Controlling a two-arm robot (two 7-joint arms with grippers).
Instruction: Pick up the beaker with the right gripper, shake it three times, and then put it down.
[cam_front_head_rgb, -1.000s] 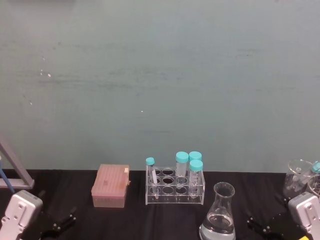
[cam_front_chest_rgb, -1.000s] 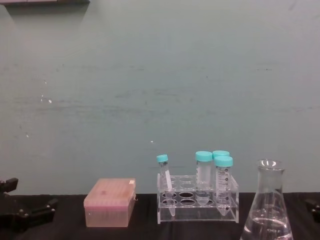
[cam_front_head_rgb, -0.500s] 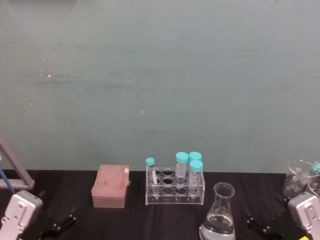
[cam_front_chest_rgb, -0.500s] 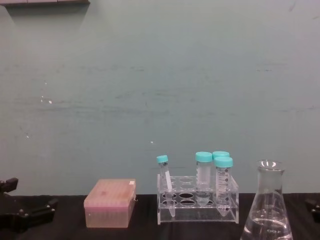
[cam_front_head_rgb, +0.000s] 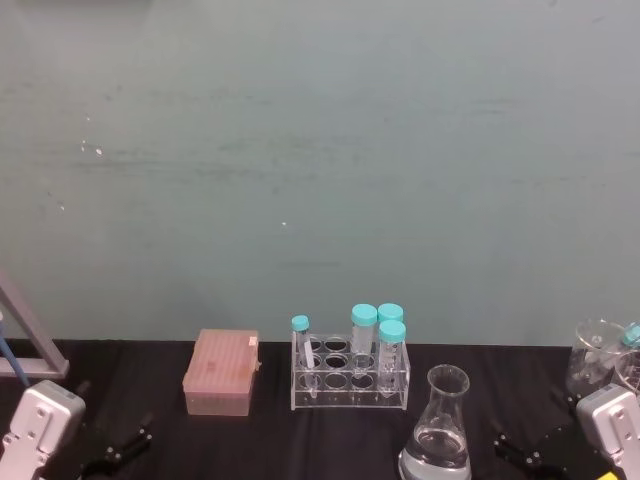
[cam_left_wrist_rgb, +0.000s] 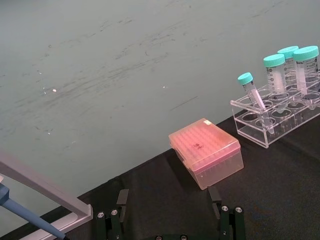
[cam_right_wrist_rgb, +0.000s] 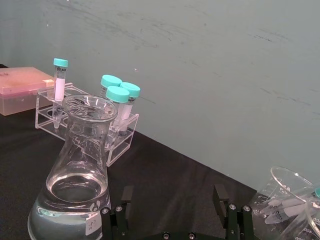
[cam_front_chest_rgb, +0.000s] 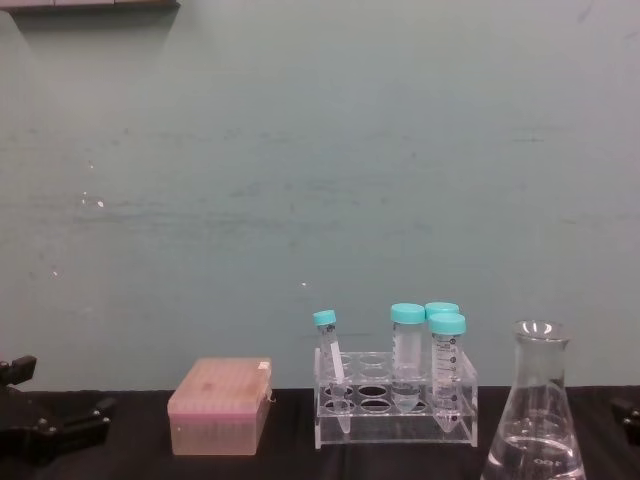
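The beaker (cam_front_head_rgb: 436, 432), a clear conical flask holding a little clear liquid, stands upright on the black table at the front right. It also shows in the chest view (cam_front_chest_rgb: 535, 425) and in the right wrist view (cam_right_wrist_rgb: 80, 170). My right gripper (cam_front_head_rgb: 528, 452) rests low on the table just right of it, open, with nothing between its fingers (cam_right_wrist_rgb: 173, 200). The beaker is outside the jaws and apart from them. My left gripper (cam_front_head_rgb: 118, 452) is parked at the front left, open and empty (cam_left_wrist_rgb: 169, 200).
A pink tip box (cam_front_head_rgb: 222, 372) and a clear tube rack (cam_front_head_rgb: 350, 372) with teal-capped tubes stand behind the beaker. Small glass beakers (cam_front_head_rgb: 598, 355) sit at the far right behind my right arm. A grey stand (cam_front_head_rgb: 28, 338) leans at the far left.
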